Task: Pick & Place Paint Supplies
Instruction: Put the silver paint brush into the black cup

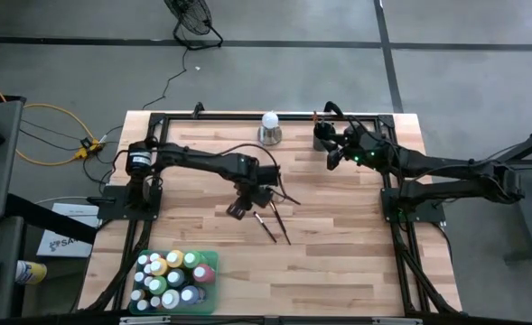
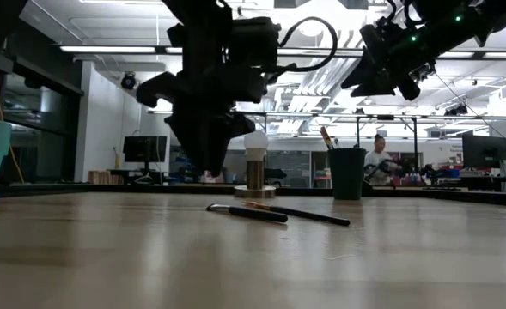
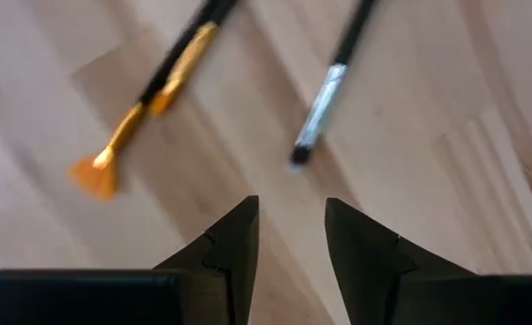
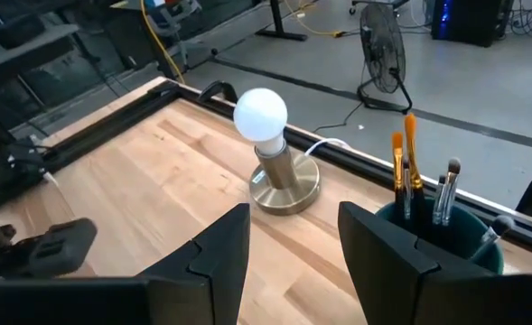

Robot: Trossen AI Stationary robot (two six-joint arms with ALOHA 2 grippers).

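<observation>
Pale wooden table (image 1: 338, 253) carries all items. Left gripper (image 3: 290, 236) hovers mid-table, fingers narrowly parted and empty, above three thin dark-handled brushes (image 1: 273, 224), one orange-bristled (image 3: 139, 126). Right gripper (image 4: 293, 244) hangs at the far edge, fingers apart and empty, near the dark green cup of brushes (image 4: 442, 226) and the white ball lamp (image 4: 270, 149). Capped paint bottles (image 1: 171, 275) fill a green tray (image 1: 210, 255) at the near left corner.
</observation>
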